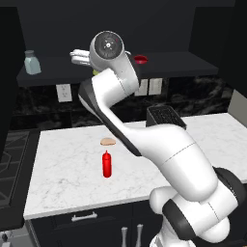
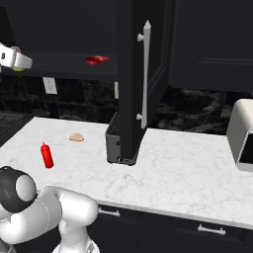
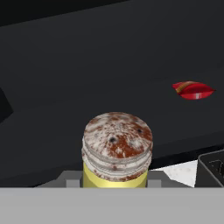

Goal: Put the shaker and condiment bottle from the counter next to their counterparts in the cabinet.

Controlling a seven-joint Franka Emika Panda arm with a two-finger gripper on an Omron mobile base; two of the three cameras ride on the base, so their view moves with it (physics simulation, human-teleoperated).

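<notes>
My gripper (image 3: 114, 180) is shut on the shaker (image 3: 116, 148), a yellow cylinder with a worn silvery cap, held up in front of the dark cabinet shelf (image 3: 87, 87). From the left base view the gripper (image 1: 78, 57) is at shelf height, between the pale blue-grey shaker (image 1: 32, 62) at the left and the low red round object (image 1: 140, 60) at the right. That red object (image 3: 193, 90) also lies on the shelf in the hand view. The red condiment bottle (image 1: 107, 164) stands upright on the white marble counter (image 1: 62, 178).
A small beige flat item (image 1: 108, 142) lies behind the bottle. A black toaster (image 2: 114, 138) stands mid-counter under the open cabinet door (image 2: 138, 84). A white appliance (image 2: 242, 133) sits at the right end, and a stove (image 1: 9, 159) is to the left.
</notes>
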